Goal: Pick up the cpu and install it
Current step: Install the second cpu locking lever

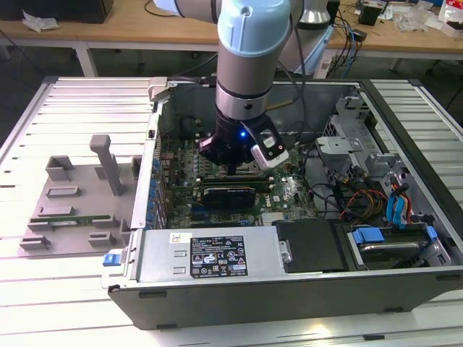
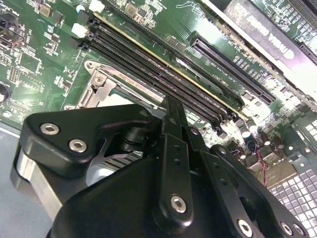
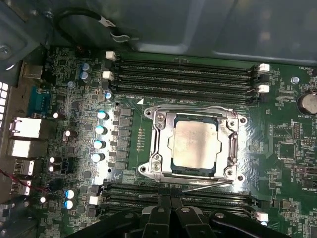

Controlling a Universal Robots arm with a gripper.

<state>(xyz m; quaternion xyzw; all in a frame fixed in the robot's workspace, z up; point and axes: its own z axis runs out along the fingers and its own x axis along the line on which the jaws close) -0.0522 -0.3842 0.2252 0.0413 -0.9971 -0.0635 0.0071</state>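
Observation:
The cpu (image 3: 194, 145), a flat square chip with a dull silver top, lies flat inside the metal socket frame (image 3: 161, 144) on the green motherboard in the first wrist view. My gripper (image 3: 171, 199) hovers just beside the socket, its black fingers together and holding nothing. In the exterior view the gripper (image 1: 235, 168) reaches down into the open computer case, right over the board's middle. In the second wrist view, a corner of the socket frame (image 2: 101, 82) shows past the gripper (image 2: 171, 101).
Black memory slots (image 3: 183, 74) run along both sides of the socket. A dark expansion card (image 1: 228, 194), the power supply (image 1: 210, 253), a drive cage (image 1: 391, 242) and loose cables (image 1: 362, 199) crowd the case. A grey fixture (image 1: 72, 195) lies outside at the exterior view's left.

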